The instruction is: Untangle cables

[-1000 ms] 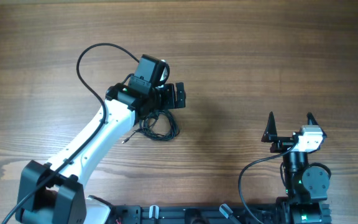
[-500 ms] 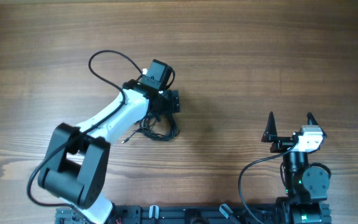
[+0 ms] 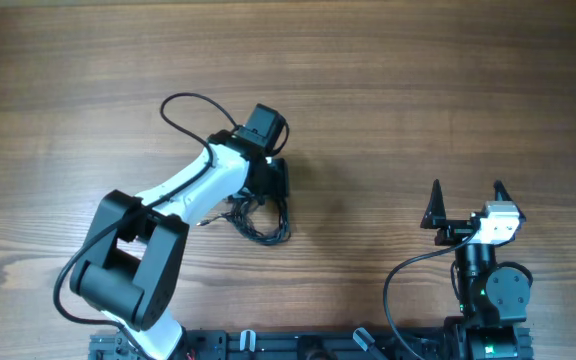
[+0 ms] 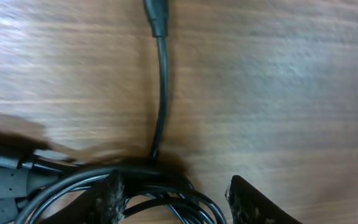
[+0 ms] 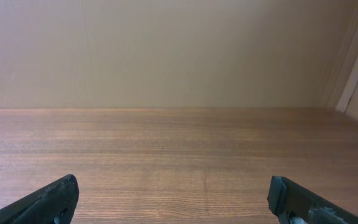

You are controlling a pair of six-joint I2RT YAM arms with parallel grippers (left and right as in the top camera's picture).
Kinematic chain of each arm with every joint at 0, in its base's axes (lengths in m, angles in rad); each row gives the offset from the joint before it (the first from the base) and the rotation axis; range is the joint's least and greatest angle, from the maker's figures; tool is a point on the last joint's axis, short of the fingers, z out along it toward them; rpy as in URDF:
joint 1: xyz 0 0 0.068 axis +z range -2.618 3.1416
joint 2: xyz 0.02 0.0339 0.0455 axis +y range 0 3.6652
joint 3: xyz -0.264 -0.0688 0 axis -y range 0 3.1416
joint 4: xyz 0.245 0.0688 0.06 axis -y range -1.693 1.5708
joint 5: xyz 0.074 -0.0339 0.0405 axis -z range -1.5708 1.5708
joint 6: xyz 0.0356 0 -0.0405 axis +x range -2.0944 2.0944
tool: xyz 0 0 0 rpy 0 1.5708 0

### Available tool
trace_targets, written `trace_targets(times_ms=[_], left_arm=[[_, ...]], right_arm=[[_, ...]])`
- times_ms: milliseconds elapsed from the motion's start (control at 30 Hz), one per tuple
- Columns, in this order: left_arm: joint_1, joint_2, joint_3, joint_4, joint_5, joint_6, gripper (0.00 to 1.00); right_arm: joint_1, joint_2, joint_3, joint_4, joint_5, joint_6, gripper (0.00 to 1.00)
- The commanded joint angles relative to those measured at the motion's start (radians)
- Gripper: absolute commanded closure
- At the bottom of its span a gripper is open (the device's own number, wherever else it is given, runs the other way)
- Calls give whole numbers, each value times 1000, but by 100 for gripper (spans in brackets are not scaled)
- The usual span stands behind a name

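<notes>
The cables lie as a small black tangle on the wooden table, just in front of my left gripper. In the left wrist view my left gripper straddles several looped cords. Its left finger touches the loops; the right finger stands apart from them, and the gripper is part shut. One cord runs away to a black plug, and more plugs lie at the left. My right gripper stands open and empty far to the right, as the right wrist view also shows.
A thick black arm wire loops behind the left arm, and another curves beside the right arm's base. A black rail runs along the near table edge. A plain wall stands beyond the table.
My left gripper has come nearer over the tangle and its jaws have narrowed around the loops. The tangle has shifted slightly nearer. The right arm has not moved.
</notes>
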Motion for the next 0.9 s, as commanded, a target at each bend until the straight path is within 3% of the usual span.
trace_targets(times_ms=[0, 267, 400, 533, 600, 867], left_arm=[[-35, 24, -5, -11, 127, 32, 53], [0, -46, -5, -44, 130, 51, 48], [68, -81, -5, 2, 48, 50, 43], [150, -80, -5, 61, -8, 50, 20], [186, -78, -5, 90, -12, 50, 0], [278, -78, -5, 106, -32, 51, 0]], right_arm=[[-4, -11, -1, 4, 14, 14, 0], [-4, -11, -1, 4, 14, 14, 0], [-4, -11, -1, 4, 14, 14, 0], [-4, -11, -1, 4, 14, 14, 0], [-4, -11, -1, 4, 14, 14, 0], [-4, -11, -1, 4, 14, 14, 0]])
